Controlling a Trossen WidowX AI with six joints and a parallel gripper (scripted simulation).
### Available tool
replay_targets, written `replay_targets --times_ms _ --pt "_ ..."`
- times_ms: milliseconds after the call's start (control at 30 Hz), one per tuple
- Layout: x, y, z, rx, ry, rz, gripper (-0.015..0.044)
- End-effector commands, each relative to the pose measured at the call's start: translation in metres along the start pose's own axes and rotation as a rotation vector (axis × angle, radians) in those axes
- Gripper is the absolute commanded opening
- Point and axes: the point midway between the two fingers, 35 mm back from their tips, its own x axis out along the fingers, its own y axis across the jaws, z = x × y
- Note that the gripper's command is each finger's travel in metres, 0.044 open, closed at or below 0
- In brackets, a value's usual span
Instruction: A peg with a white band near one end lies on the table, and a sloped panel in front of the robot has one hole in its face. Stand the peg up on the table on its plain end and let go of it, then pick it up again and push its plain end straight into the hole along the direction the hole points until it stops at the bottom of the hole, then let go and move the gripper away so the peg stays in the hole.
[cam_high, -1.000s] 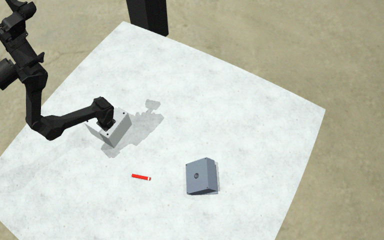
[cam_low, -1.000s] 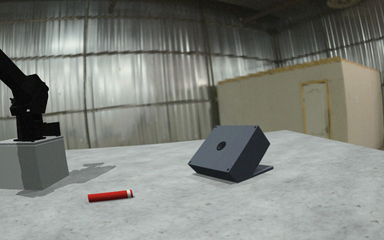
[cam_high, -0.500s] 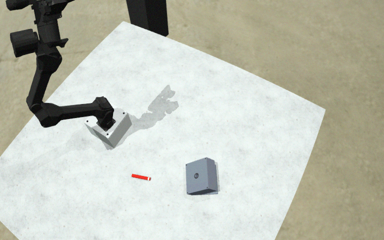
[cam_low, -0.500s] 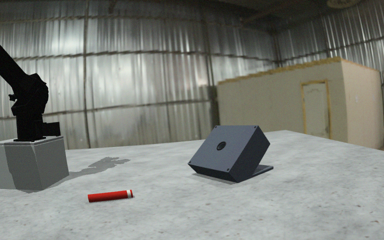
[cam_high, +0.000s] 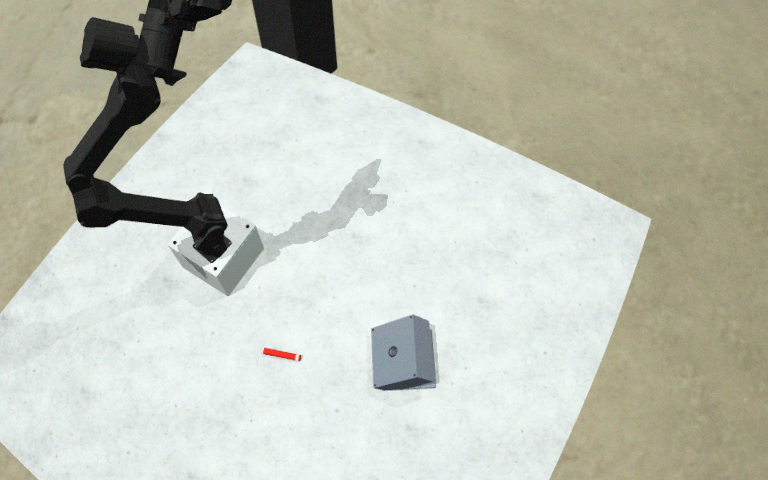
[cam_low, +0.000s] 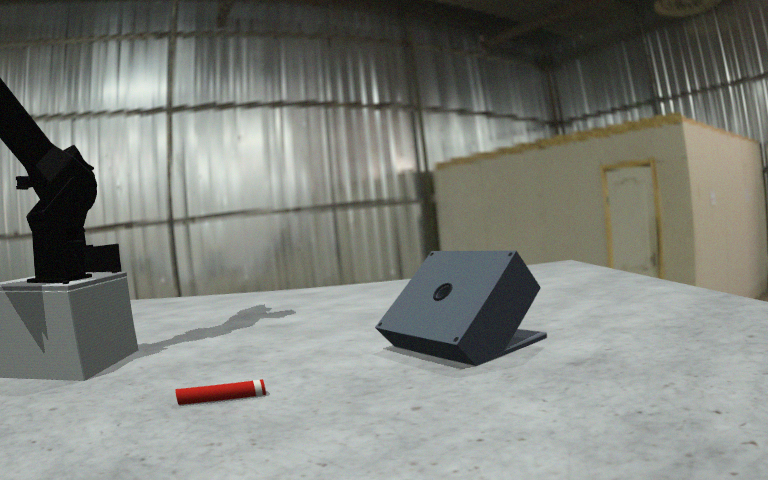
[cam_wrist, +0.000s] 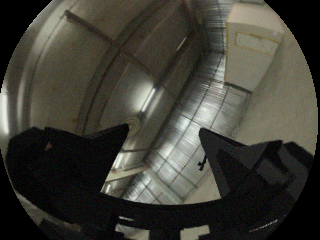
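The red peg (cam_high: 281, 354) (cam_low: 218, 391) lies flat on the white table (cam_high: 481, 226) (cam_low: 623, 373), with its white band on the end toward the panel. The grey sloped panel (cam_high: 404, 370) (cam_low: 470, 325) stands to the right of the peg, with a round hole (cam_high: 391, 351) (cam_low: 442, 291) in its face. My gripper (cam_wrist: 164, 130) is open and empty. It is raised high and points at the metal wall and ceiling, far from the peg. The arm (cam_high: 113, 113) (cam_low: 56, 226) folds back up over its base, and its end leaves the top of the overhead view.
The arm stands on a light grey pedestal (cam_high: 240, 263) (cam_low: 67, 333) left of the peg. A dark pillar (cam_high: 294, 28) stands at the table's far edge. A beige shed (cam_low: 566, 203) stands behind the table.
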Motion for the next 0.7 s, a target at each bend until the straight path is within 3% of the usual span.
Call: replay_targets --times_ms 0,333,667 --pt "0.004 -0.037 0.03 0.048 -0.101 -0.093 0.044" --pt "-0.007 -0.108 0.096 0.14 -0.328 -0.267 0.044" --pt "-0.047 -0.175 0.164 0.25 -0.596 -0.421 0.044"
